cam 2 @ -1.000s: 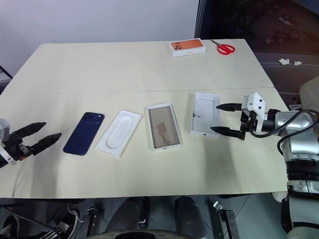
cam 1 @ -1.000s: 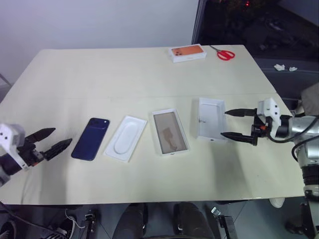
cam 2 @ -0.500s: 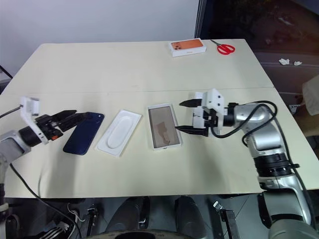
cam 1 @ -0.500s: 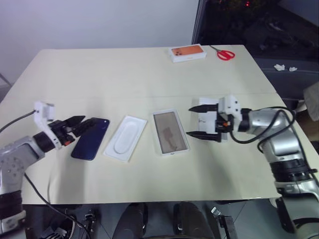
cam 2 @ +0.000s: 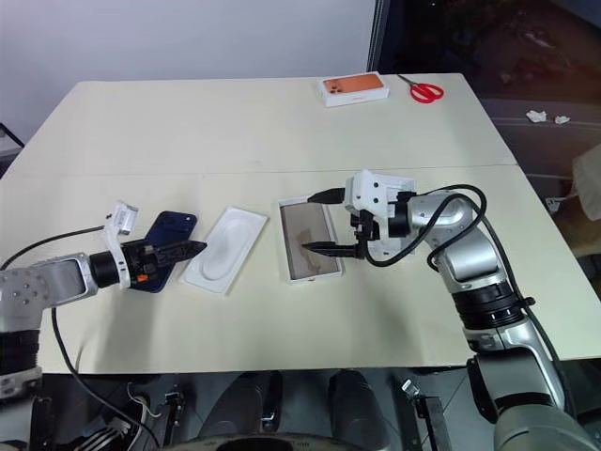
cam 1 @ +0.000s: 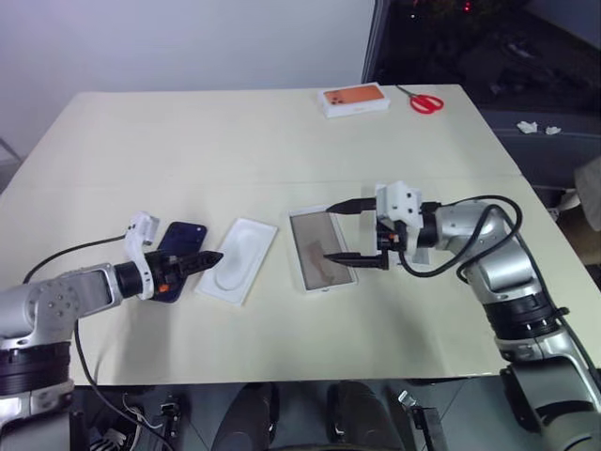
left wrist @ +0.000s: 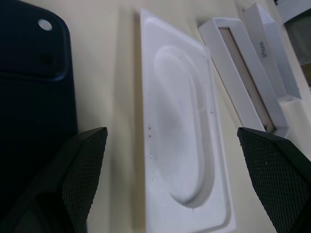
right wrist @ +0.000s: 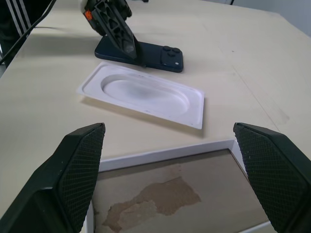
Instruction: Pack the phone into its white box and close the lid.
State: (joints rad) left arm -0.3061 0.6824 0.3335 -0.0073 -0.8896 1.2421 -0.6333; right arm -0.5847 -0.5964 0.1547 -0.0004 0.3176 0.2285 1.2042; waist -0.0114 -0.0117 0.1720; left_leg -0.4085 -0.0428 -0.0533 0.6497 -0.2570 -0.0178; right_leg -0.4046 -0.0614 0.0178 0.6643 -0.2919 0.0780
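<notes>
The dark blue phone (cam 1: 175, 240) lies flat at the table's left. My left gripper (cam 1: 201, 260) is open and low over the phone's near right edge, pointing at the white insert (cam 1: 237, 260). In the left wrist view its fingers (left wrist: 73, 179) span from the phone (left wrist: 29, 97) across the insert (left wrist: 180, 145). The white box (cam 1: 321, 249) lies open in the middle, brownish inside. My right gripper (cam 1: 331, 233) hovers open over it, pointing left. The lid (left wrist: 269, 58) lies just right of the box, mostly hidden behind my right hand.
An orange-topped box (cam 1: 355, 99) and red scissors (cam 1: 424, 101) sit at the far edge of the table. The phone, insert, box and lid lie in one row across the table's middle.
My left gripper swung right and rolled, going from left of the phone to over its right edge. My right gripper moved left from the lid to above the white box.
</notes>
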